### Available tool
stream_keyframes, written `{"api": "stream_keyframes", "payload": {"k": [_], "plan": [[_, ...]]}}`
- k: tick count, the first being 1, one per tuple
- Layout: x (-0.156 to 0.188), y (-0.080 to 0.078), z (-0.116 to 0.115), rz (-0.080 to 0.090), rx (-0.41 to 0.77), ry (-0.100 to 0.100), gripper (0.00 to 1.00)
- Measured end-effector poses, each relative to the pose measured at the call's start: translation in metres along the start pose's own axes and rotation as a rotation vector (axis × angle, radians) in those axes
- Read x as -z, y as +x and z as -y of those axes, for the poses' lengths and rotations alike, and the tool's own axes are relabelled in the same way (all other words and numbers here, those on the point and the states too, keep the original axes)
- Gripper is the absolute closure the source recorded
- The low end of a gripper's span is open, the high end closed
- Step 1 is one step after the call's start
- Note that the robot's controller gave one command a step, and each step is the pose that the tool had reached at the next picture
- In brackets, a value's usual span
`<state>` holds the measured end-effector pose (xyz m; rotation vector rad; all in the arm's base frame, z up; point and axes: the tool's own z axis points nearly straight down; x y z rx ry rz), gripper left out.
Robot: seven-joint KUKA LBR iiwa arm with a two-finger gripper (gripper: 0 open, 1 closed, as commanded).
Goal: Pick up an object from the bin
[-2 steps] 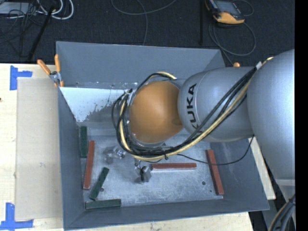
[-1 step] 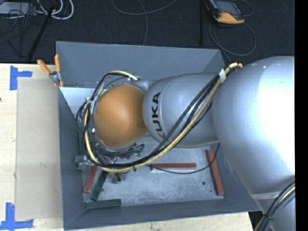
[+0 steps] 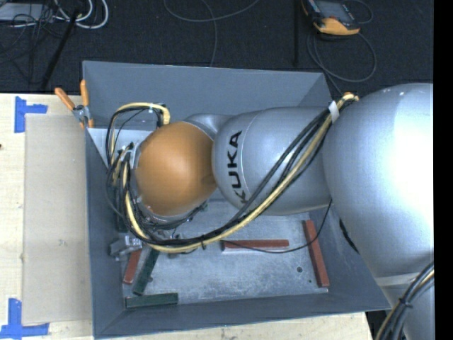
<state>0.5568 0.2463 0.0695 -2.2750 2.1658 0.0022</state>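
Arm: KUKA arm (image 3: 283, 161) enters from the right and lies across the upper half of the grey bin (image 3: 212, 83).
Wrist: orange cover (image 3: 173, 168) sits over the bin's left-centre, w/ black & yellow cables (image 3: 173, 247) looped round & under it.
Gripper: gripper (image 3: 126, 246) is low at the bin's left side, just below the orange cover; a bit of grey metal shows past the cover.
Gripper state: can't tell if apart or together, since it's mostly hidden by cover & cables.
Nearest things: short red-brown stick (image 3: 131, 268) & dark green bar (image 3: 146, 271) lie side by side, both tilted, on the lower-left of the floor, w/ upper ends right at the gripper.
Contact: can't tell if the gripper touches or holds either one.
Lower-left corner: 2nd green bar (image 3: 152, 300) lies flat along the near wall, just below those two.
Mid floor: long red-brown stick (image 3: 255, 245) lies roughly level, its left end near the cables.
Right side: third red-brown stick (image 3: 316, 253) runs top-to-bottom near the right wall, well apart from the gripper.
Floor: grey metal, scuffed, w/ pale dusty patches.
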Motion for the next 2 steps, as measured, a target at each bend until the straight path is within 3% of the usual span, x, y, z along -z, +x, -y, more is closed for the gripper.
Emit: {"api": "stream_keyframes", "payload": {"k": [1, 2], "plan": [[0.000, 0.000, 0.000, 0.001, -0.004, -0.001, 1.00], [0.136, 0.019, -0.074, 0.001, 0.053, 0.004, 1.00]]}}
